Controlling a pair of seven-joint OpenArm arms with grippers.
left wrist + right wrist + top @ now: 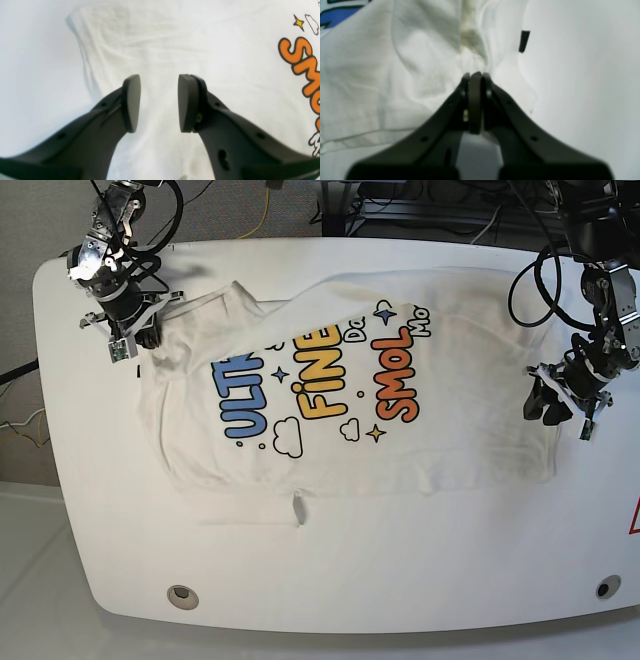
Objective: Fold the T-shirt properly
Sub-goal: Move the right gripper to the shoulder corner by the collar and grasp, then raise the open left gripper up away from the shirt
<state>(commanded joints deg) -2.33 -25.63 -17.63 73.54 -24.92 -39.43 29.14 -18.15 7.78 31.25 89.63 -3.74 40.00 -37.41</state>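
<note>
The white T-shirt lies spread on the table, print up, with its collar end to the left and its hem to the right. My right gripper sits at the shirt's upper-left corner. In the right wrist view its jaws are shut and wrinkled white cloth bunches into the tips. A small black tag shows just beyond them. My left gripper hovers at the hem on the right, open over plain white fabric, with nothing between its fingers. The orange "SMOL" lettering lies off to its side.
The white table has rounded corners and a round hole near each front corner. Cables and dark equipment sit behind the back edge. A small fold of cloth sticks out at the shirt's near side.
</note>
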